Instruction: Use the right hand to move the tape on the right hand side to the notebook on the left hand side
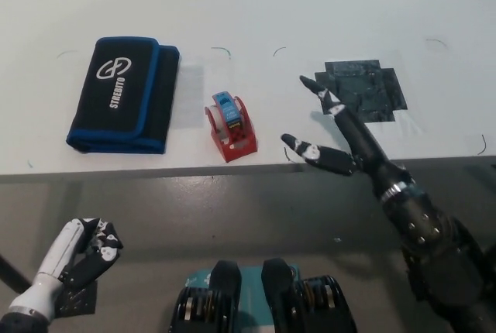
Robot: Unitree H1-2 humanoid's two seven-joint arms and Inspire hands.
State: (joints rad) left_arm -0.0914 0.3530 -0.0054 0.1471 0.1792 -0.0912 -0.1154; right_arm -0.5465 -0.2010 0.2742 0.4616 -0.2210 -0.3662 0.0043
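The white left hand (81,249) rests low before the table with fingers curled, holding nothing. The black right hand (346,143) is spread open over the tabletop's (310,8) front edge. The tape (229,125), in a red dispenser with a blue top, stands near that edge, beside the black, blue-trimmed notebook (122,94).

You see a white table (310,8) spanning the upper part of the head view. A black notebook (124,94) with blue edging and white lettering lies at its left. A red tape dispenser (231,125) with a blue part on top stands just right of the notebook, apart from it, near the front edge. A dark square patch (363,89) sits on the table at right. The black right hand (345,143) hovers between dispenser and patch, fingers spread, holding nothing. The white left hand (81,249) rests at lower left below the table edge, fingers curled.
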